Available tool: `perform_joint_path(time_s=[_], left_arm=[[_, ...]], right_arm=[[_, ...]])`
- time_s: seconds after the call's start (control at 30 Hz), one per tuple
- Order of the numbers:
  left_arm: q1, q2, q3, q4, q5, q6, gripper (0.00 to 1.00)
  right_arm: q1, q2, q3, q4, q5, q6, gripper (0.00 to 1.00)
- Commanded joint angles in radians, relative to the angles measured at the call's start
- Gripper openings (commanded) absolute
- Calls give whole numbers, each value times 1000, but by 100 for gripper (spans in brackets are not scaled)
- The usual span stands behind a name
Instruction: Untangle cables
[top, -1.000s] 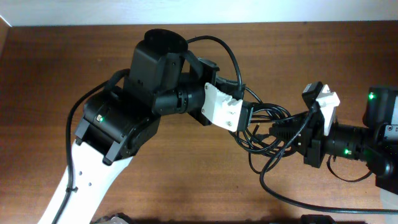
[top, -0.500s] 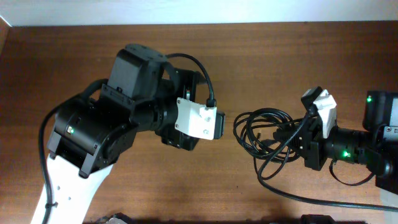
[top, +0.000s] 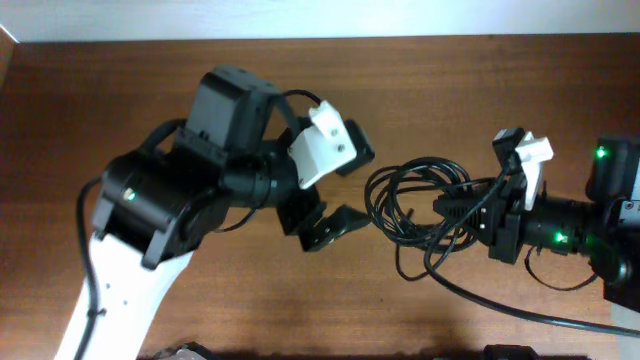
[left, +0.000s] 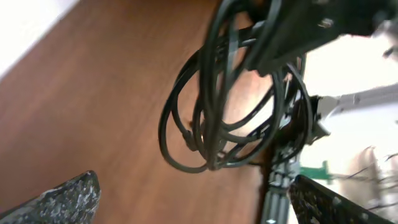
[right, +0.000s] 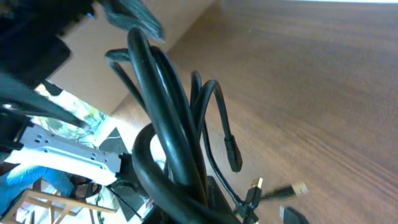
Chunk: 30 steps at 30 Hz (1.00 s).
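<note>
Over table's (top: 470, 80) right half, cables (top: 418, 230) between left end effector (top: 350, 187) and right end effector (top: 458, 210)

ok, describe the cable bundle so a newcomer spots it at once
Above the wooden table, look right of centre, between the two arms. The cables are thin black loops bunched in the shut right gripper, facing the open left gripper. Unlike the single wire along the left arm, they overlap in a coil.

- You see the cables (right: 163, 112) bunched close to your camera, running from the bottom edge to the upper left.
- 1 black plug (right: 233, 155) shows against the wooden table (right: 323, 74).
- Lower down, a gold-tipped plug (right: 255, 183) and a pale plug (right: 300, 188) sit near each other.
</note>
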Motion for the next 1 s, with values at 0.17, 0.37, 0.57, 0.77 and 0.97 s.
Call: perform_joint_path(time_s=[0.17, 0.37, 0.57, 0.77, 0.97], left_arm=[[-79, 98, 16, 58, 247, -165, 99], [-103, 106, 16, 102, 247, -166, 99], [-103, 107, 16, 102, 246, -184, 99], [-103, 130, 14, 102, 242, -184, 99], [-104, 174, 14, 98, 244, -193, 100]], right_arm=[[-2, -7, 2, 54, -45, 34, 4], [-2, -7, 2, 54, 3, 34, 4], [-2, -7, 2, 66, 1, 34, 4], [-2, -7, 2, 73, -95, 93, 4], [-2, -7, 2, 73, -193, 93, 4]])
